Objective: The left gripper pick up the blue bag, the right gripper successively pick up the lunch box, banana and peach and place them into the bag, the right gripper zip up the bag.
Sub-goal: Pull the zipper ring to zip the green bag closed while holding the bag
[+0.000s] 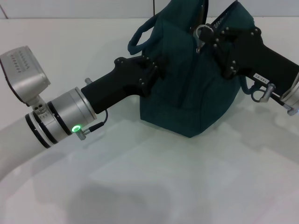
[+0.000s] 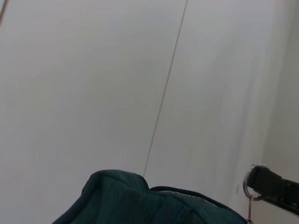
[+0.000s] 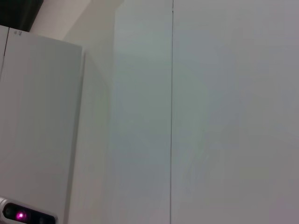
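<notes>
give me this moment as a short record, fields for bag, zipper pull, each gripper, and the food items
bag: blue bag standing on the white table, one loop handle sticking out on the robot's left
zipper pull: metal ring at the top of the bag, beside the right gripper's tip
left gripper: left gripper pressed against the bag's left side
right gripper: right gripper at the bag's top, by the ring
food items: lunch box, banana and peach not visible in any view

Teal-blue bag (image 1: 196, 88), black pincers, seemingly plain.
</notes>
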Robot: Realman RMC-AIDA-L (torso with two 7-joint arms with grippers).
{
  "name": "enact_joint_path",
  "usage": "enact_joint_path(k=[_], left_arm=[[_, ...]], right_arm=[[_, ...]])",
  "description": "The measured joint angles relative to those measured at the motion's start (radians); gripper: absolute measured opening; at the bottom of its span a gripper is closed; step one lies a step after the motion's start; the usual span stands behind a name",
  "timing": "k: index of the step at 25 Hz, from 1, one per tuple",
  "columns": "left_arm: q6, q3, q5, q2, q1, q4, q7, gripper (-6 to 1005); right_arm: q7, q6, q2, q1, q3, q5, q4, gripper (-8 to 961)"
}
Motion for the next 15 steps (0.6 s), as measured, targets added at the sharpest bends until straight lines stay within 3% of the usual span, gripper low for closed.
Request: enact_joint_path(k=[15], left_arm=[[0.070, 0.000, 0.075, 0.002, 0.019, 0.002, 0.068, 33]], right_arm=[[0.006, -0.001, 0.000, 0.000, -0.001, 0.103, 0.041, 7]])
